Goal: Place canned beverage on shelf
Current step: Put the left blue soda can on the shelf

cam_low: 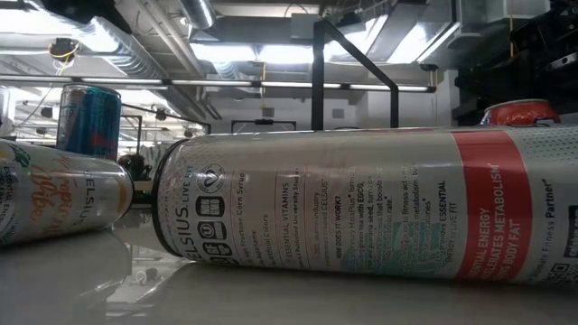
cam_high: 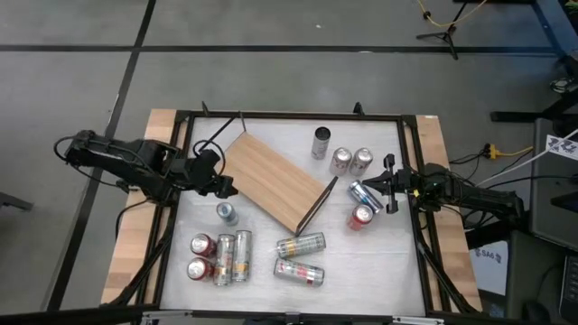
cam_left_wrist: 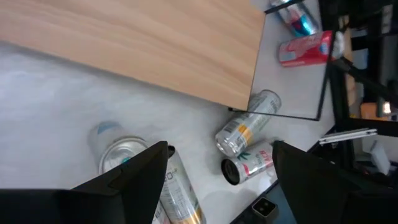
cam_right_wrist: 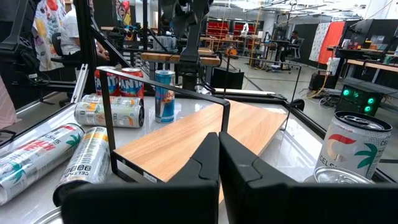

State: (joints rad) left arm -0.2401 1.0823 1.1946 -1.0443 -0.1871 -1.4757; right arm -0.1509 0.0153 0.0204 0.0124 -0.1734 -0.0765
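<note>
shelf, light-brown rectangular wooden board on thin black metal frame point(cam_high: 274, 180), lies tilted mid-table, cans scattered around. left gripper point(cam_high: 223, 187) at its left end, jaws parted, seemingly empty. right gripper point(cam_high: 387, 184) at right edge, clenched shut, holding nothing.

I see two matte black jointed arms with black cables looped along them, the left arm point(cam_high: 117, 161) bulkier at its wrist, the right arm point(cam_high: 470, 194) slimmer, and each ends in two flat, angular black fingers point(cam_left_wrist: 134, 180).
</note>
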